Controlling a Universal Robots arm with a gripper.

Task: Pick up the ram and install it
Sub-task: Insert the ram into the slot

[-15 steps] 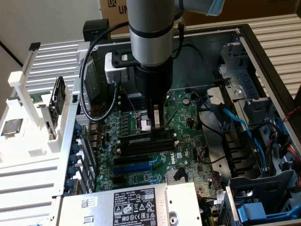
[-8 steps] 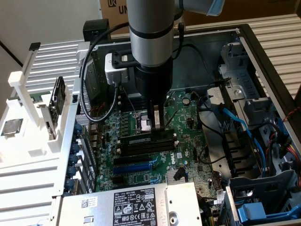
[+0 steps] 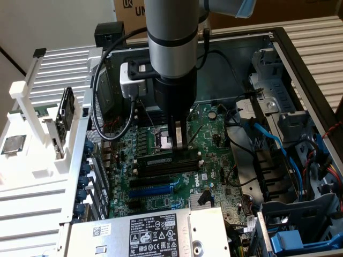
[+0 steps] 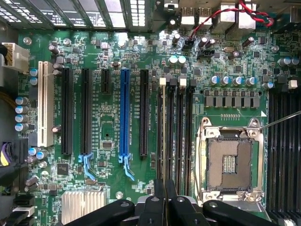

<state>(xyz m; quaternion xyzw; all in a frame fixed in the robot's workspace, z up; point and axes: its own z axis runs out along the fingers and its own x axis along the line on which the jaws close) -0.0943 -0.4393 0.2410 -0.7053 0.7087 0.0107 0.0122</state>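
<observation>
Gripper (image 4: 164, 186): fingers pinched shut on one end of the ram (image 4: 163, 127). Ram: stood on edge over the black slots (image 4: 181, 132), between blue slot (image 4: 124, 113) and processor socket (image 4: 230, 162). I judged it wanted squaring to one slot, then even, straight-down pressure.

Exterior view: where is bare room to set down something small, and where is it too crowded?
Free: the ribbed white panel beside the loose chip at the exterior view's left, and the power supply's flat top. Crowded: the motherboard around the gripper, and the cables at the exterior view's right.
</observation>
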